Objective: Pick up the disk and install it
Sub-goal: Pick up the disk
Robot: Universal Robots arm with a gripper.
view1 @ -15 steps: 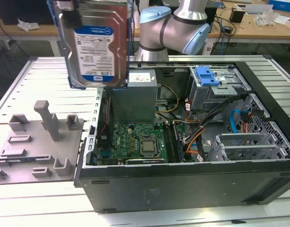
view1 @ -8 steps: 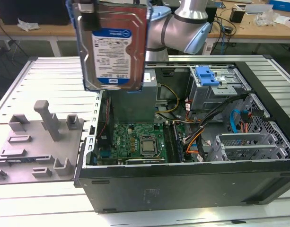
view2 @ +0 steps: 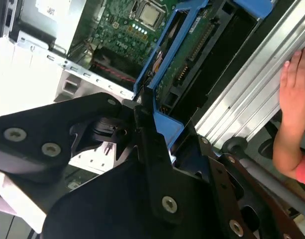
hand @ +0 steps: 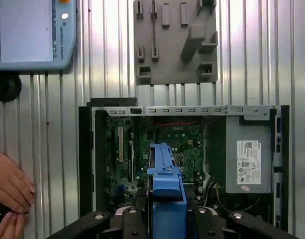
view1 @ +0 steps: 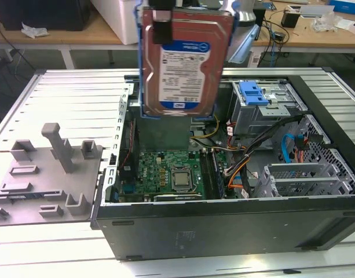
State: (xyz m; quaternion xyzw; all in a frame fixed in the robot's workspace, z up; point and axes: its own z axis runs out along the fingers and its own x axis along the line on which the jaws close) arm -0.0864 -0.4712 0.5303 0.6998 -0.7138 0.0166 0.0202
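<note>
The disk [view1: 186, 63], a reddish hard drive with a white-and-blue label in a blue plastic carrier, hangs upright in the air above the open computer case [view1: 223, 223]. It is over the case's rear, above the motherboard [view1: 165, 171]. My gripper [view1: 164, 17] is shut on the disk's upper edge. In the second wrist view the black fingers [view2: 150, 144] clamp the blue carrier [view2: 167, 82], with the computer's green motherboard beyond it. In the first wrist view the carrier [hand: 165, 191] is seen edge-on between the gripper [hand: 165, 214] fingers, over the motherboard.
A metal drive cage with a blue latch piece [view1: 253, 92] sits at the case's far right. A grey fixture plate [view1: 44, 174] lies left of the case. A person's hand [hand: 10, 191] rests on the ribbed table beside the case. A teach pendant [hand: 33, 35] lies farther off.
</note>
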